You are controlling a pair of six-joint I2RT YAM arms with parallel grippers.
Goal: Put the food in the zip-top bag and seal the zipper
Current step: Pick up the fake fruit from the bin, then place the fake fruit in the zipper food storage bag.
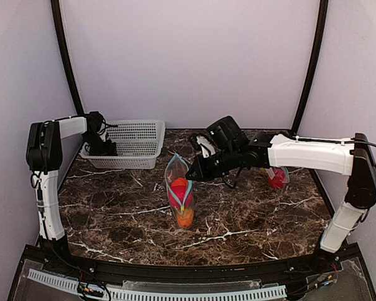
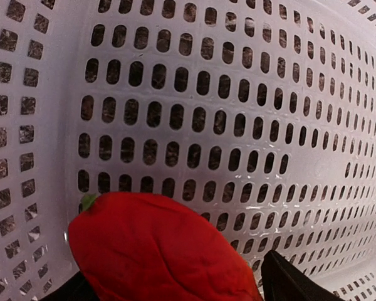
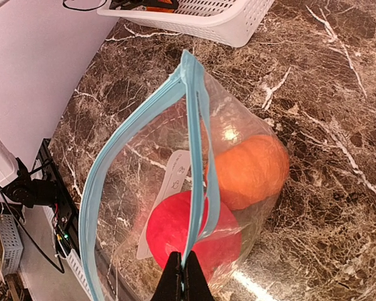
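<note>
Right wrist: right hand (image 3: 183, 271) pinches bag (image 3: 138, 150); left hand (image 1: 105, 148) grips red fruit (image 2: 156, 251); label (image 3: 173, 188) unreadable.

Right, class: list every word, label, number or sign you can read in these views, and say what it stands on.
No text can be read.
White label on the zip-top bag: small grey marks, too blurred to read.
White basket: no print visible.

Left arm (image 1: 47, 163) folded far-left, left gripper (image 1: 105, 147) down, fingers (image 2: 289, 285) spread, grip unclear. Right arm (image 1: 310, 153) stretched across to centre, right gripper (image 3: 183, 277) pinched on zip-top bag (image 3: 144, 150) rim.
</note>
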